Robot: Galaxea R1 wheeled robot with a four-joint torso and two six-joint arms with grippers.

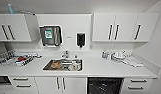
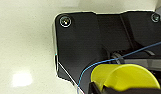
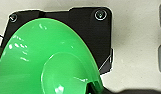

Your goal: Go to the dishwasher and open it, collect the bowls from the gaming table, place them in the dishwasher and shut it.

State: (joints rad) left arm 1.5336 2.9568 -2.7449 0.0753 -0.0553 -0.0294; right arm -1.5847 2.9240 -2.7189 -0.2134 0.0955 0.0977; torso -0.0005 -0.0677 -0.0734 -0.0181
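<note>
The dishwasher (image 1: 104, 85) sits under the white counter, right of the sink, and shows as a closed, glossy black front. In the left wrist view a yellow bowl (image 2: 126, 77) hangs above the pale floor, and my left gripper (image 2: 97, 88) is shut on its rim. The right wrist view shows a large lime green bowl (image 3: 46, 62) tilted on edge, with my right gripper (image 3: 94, 88) shut on its lower rim. The gaming table is out of view.
A steel sink (image 1: 47, 65) holding dishes is set in the counter (image 1: 108, 68). A dish rack (image 1: 18, 60) stands at the left and cups and cloths (image 1: 121, 57) at the right. White cupboard doors and drawers (image 1: 137, 84) flank the dishwasher, and a wall closes the right side.
</note>
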